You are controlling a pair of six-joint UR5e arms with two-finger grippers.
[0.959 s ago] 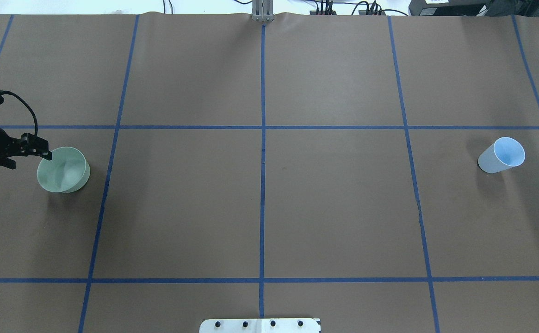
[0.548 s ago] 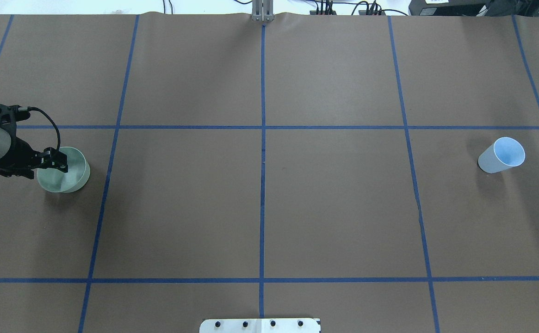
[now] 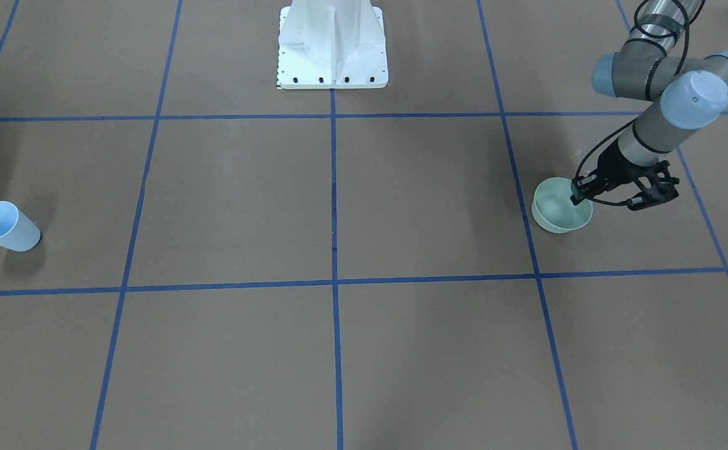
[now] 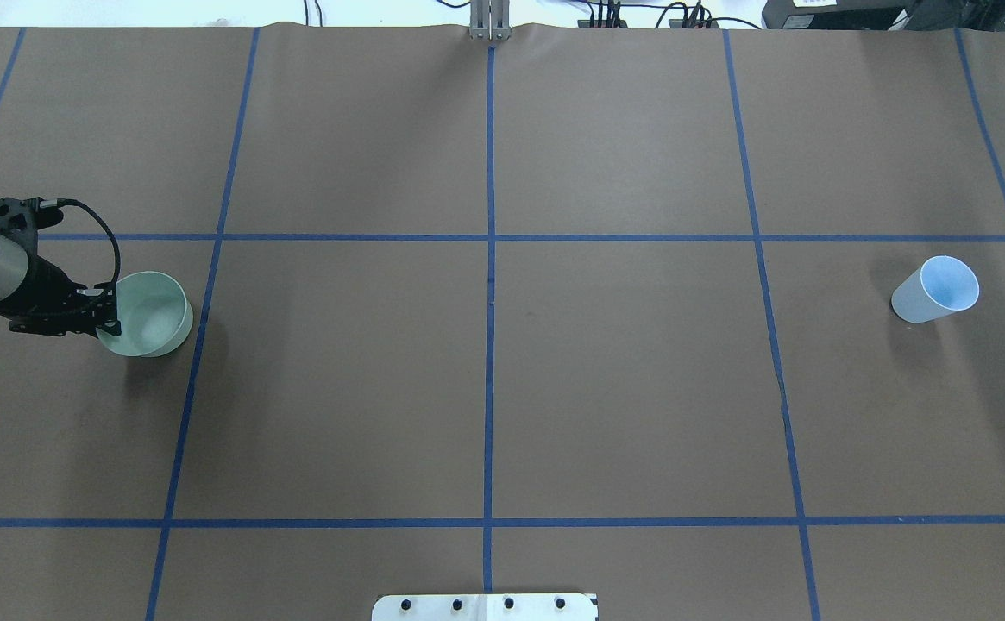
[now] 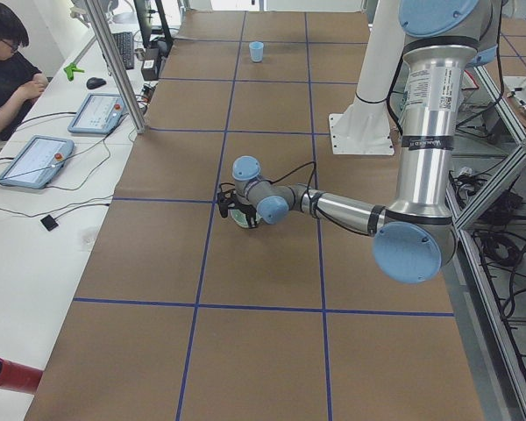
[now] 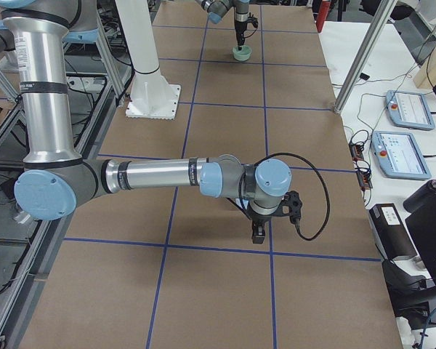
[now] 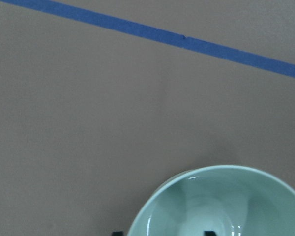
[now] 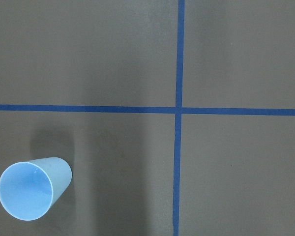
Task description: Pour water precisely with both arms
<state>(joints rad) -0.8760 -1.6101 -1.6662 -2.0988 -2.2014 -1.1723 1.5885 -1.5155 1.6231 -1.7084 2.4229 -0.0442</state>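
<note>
A pale green bowl [image 4: 153,315] stands left of centre; it also shows in the front view [image 3: 557,215] and the left wrist view [image 7: 221,206]. My left gripper [image 4: 108,317] [image 3: 579,195] sits astride its near rim. In the wrist view one fingertip [image 7: 117,233] is outside the wall and the other [image 7: 209,233] inside, with a narrow gap between them. A light blue cup [image 4: 938,289] [image 3: 4,226] stands upright far right, also in the right wrist view [image 8: 32,189]. My right gripper [image 6: 258,234] hovers high; it is open.
The brown table cover carries a blue tape grid [image 4: 490,345]. The white bolted pedestal [image 3: 332,47] stands at the robot's side. An operator [image 5: 9,61] and tablets [image 5: 101,112] are beside the table's far side, behind aluminium posts [image 5: 118,66].
My left gripper has moved right and down onto the bowl's rim. The bowl has shifted a little to the right. The blue cup has not moved.
</note>
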